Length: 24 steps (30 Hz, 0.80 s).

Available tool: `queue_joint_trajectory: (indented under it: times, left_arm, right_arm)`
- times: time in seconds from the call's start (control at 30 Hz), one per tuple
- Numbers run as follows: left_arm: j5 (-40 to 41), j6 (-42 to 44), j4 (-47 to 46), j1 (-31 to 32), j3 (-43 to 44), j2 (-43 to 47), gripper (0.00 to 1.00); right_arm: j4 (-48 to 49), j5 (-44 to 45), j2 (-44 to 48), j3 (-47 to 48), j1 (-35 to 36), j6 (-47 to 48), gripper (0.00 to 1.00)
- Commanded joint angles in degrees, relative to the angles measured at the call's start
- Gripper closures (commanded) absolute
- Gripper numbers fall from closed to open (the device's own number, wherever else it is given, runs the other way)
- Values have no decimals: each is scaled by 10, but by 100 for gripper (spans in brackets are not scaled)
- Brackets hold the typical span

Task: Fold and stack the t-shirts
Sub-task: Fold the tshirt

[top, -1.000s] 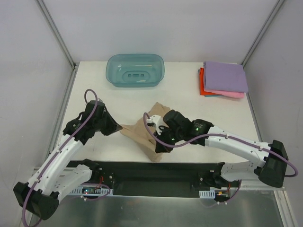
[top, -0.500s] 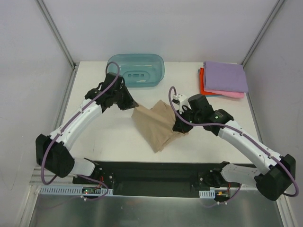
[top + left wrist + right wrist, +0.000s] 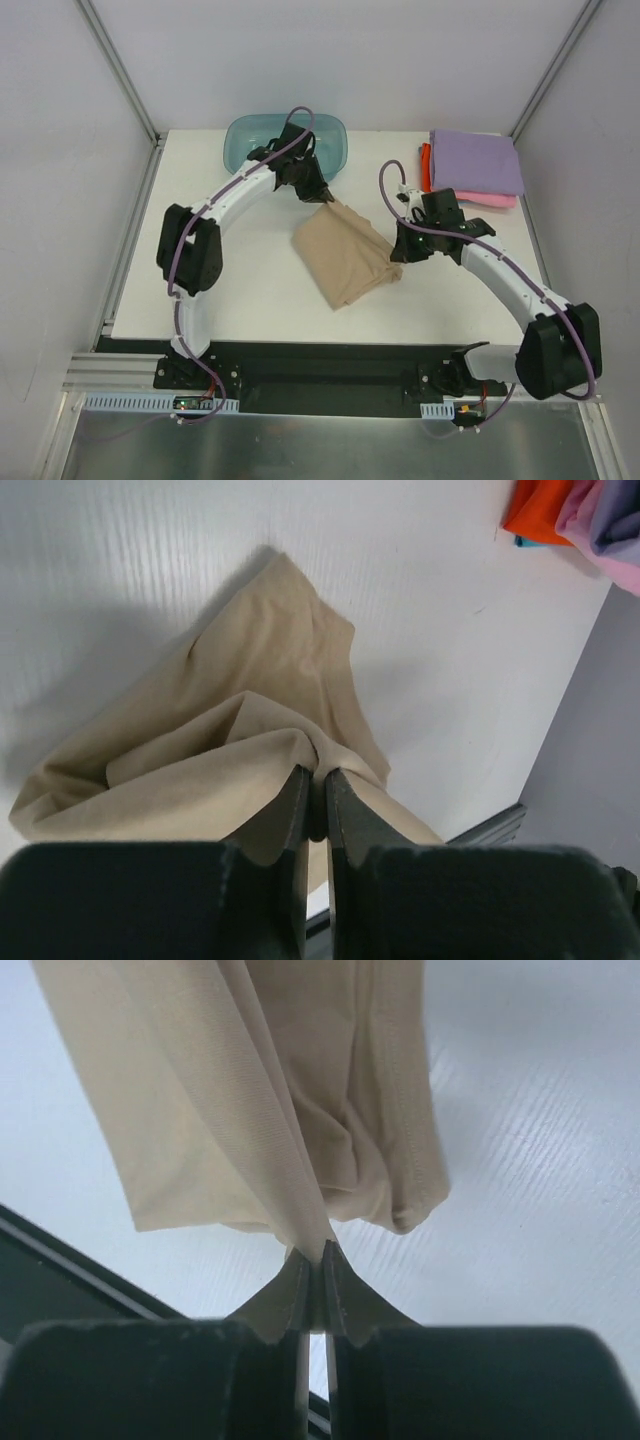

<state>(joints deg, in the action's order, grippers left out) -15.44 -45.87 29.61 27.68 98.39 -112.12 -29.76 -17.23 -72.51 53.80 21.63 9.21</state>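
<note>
A white matte table (image 3: 250,290) fills the middle of the overhead view; up close in the wrist views its surface shows a fine ribbed grain. Plain pale grey panels close it in: a back wall (image 3: 330,60) along the far edge, a left wall (image 3: 60,200) and a right wall (image 3: 600,200) along the side edges. Slim aluminium posts rise from the far left corner (image 3: 120,68) and the far right corner (image 3: 555,68). A black rail (image 3: 330,365) runs along the near edge, with a brushed metal sheet (image 3: 330,445) below it. The light is even and diffuse, leaving only soft shadows on the tabletop.
</note>
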Motion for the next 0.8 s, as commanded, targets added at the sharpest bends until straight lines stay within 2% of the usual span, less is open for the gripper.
queue_joint_trajectory:
  times: [0.0, 0.03, 0.07, 0.1, 0.17, 0.2, 0.23, 0.27, 0.3, 0.57, 0.7, 0.77]
  left_arm:
    - [16, 33, -24, -9, 90, -74, 92]
    - [12, 33, -24, -9, 97, -85, 87]
    - [2, 34, -24, -8, 102, -101, 61]
    - [-5, 36, -24, -8, 110, -107, 49]
    - [-20, 46, -24, -5, 113, -110, 30]
    - [-23, 53, -24, -4, 114, -107, 17]
    - [-27, 68, -24, -2, 114, -103, 11]
    - [-30, 75, -24, 3, 112, -94, 2]
    - [-35, 76, -24, 5, 101, -87, 1]
    - [-10, 83, -31, 23, -33, 19, 1]
    - [-19, 80, -64, 25, -100, 23, 1]
    - [-31, 68, -70, 24, -108, -2, 1]
  right_arm:
    - [-32, 4, -60, -9, -31, -9, 89]
    - [-31, 4, -72, -6, -33, -11, 79]
    - [-30, 9, -95, 1, -36, -16, 61]
    - [-33, 11, -104, 4, -40, -17, 47]
    - [-36, 25, -113, 17, -40, -22, 33]
    - [-38, 26, -113, 21, -40, -24, 27]
    - [-40, 26, -108, 25, -40, -24, 4]
    - [-43, 28, -103, 28, -40, -24, 3]
    - [-47, 29, -90, 32, -40, -24, 3]
    - [-9, 0, -4, 3, -7, -66, 3]
    - [46, -26, -4, -13, 1, -115, 3]
    - [51, -17, -21, -12, 1, -129, 3]
